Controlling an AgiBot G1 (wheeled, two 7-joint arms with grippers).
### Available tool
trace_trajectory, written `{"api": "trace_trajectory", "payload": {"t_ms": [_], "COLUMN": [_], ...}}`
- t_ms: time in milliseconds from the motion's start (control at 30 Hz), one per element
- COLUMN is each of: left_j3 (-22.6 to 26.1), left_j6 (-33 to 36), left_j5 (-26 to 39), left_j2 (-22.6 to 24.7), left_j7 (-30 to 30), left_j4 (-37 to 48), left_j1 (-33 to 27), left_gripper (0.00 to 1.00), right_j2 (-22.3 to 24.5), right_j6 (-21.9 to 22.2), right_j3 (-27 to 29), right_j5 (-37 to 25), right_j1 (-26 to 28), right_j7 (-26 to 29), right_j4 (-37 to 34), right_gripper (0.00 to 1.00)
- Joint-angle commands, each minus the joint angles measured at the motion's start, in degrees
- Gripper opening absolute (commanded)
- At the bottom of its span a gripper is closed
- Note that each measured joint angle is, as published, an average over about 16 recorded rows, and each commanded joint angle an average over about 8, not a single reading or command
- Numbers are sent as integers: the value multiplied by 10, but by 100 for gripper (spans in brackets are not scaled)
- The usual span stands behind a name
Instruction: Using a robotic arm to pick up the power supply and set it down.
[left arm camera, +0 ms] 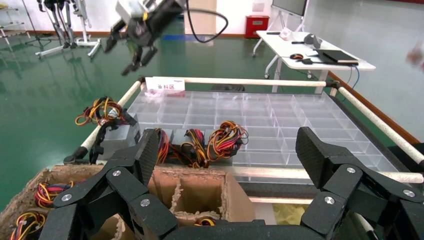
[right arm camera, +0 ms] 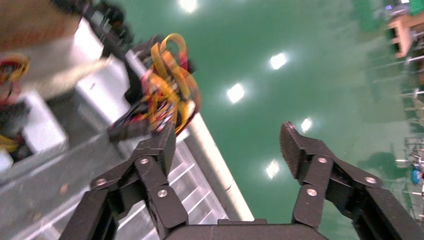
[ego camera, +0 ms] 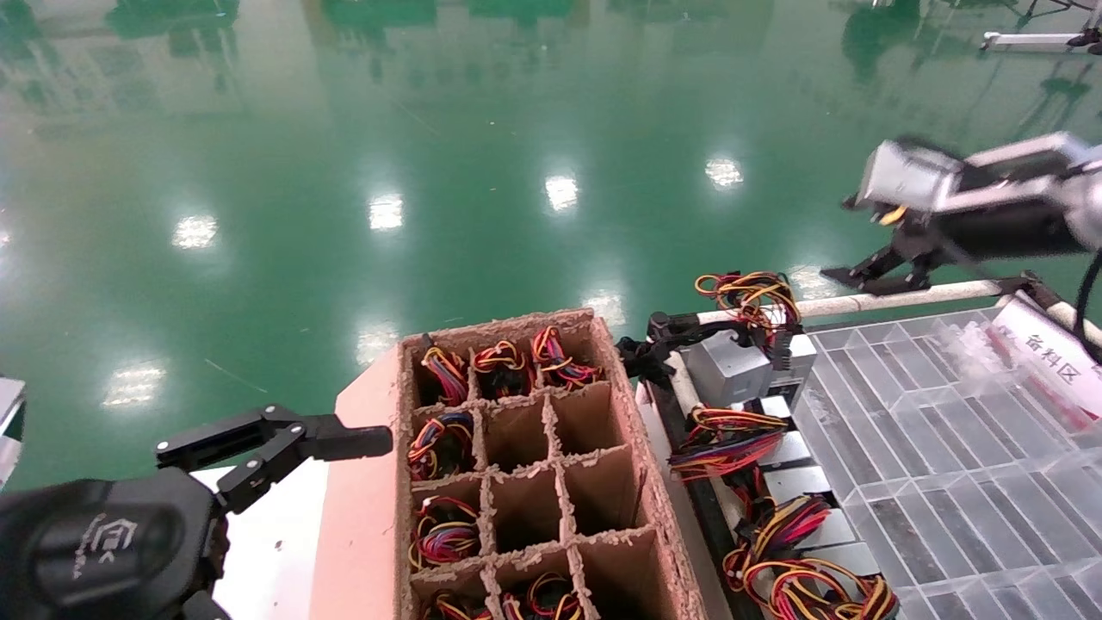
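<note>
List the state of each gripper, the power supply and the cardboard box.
Right gripper: open, empty, raised above the tray's far rail.
Left gripper: open, empty, beside the box.
Power supply: resting at the tray's corner, ungrasped.
Cardboard divider box: open-topped, some cells filled, some empty.

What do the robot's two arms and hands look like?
The left hand is all black, with a rounded housing carrying a pale logo. The right hand has black fingers with silver rivets, behind a silver-grey wrist block, with a black cable looping off it.
</note>
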Motion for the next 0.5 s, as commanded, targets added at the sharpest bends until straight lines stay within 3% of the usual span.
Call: {"api": "trace_trajectory", "payload": {"t_ms": [33,500], "left_j3": [0,0], "left_j6": [0,0], "left_j5": [0,0], "left_j2": [0,0], "left_j7": [0,0], "left_j4": [0,0], "left_j1": [0,0], "left_gripper": [100,100], "right_j2": [6,66], "right_j6": [-7,-62], "right_j3": [5,73], "right_j5": [9,138], "right_j1": [-6,-149], "right_j7": [6,94], "right_j4": [10,184], "right_gripper": [100,100]}}
